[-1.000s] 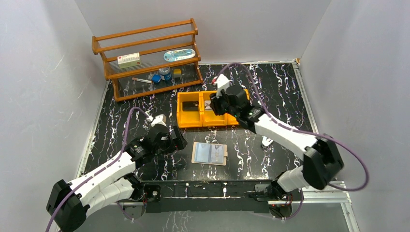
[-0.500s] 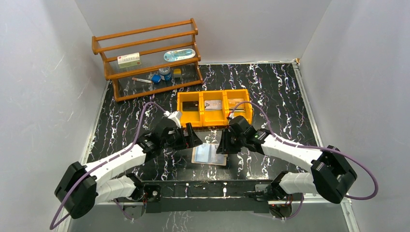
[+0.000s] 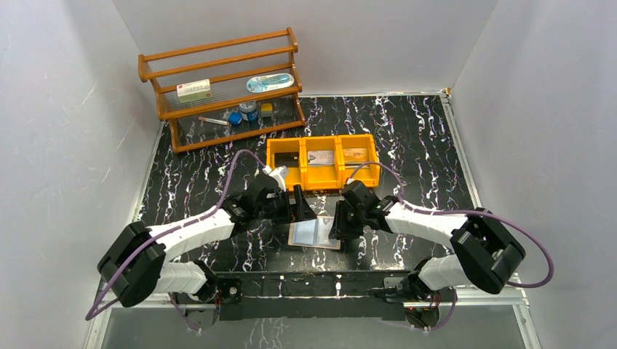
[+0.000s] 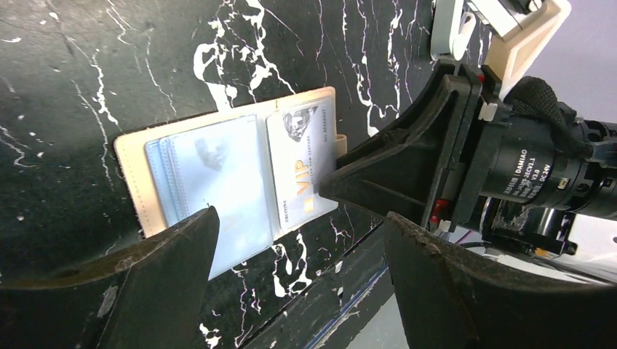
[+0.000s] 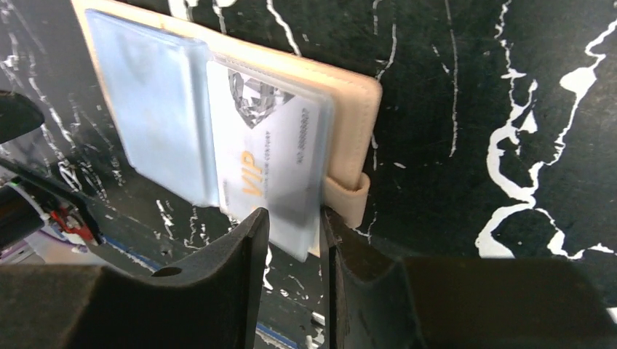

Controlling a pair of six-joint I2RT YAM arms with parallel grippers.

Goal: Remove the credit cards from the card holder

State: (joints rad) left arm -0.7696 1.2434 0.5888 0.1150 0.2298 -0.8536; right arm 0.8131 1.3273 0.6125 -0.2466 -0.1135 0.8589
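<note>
Several thin flat cards (image 3: pixel 321 158) lie in the yellow three-compartment plastic bin (image 3: pixel 324 184) behind the tan two-leaf card holder (image 5: pixel 360 109). One silvery VIP card (image 5: pixel 265 156) is left in the holder's pocket, the right claw (image 5: pixel 293 218) part-open astride its edge and the left claw (image 4: pixel 300 217) spread wide above the holder.

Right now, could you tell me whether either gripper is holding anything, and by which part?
Left gripper: nothing, jaws open. Right gripper: its fingers straddle an edge of the VIP card in the card holder; a firm pinch cannot be told.

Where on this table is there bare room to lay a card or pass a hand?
Bare: the far right corner, between bin and right wall; the left strip between rack and left arm. Crowded: around the card holder, where left gripper and right gripper flank it, up to the bin's front.
</note>
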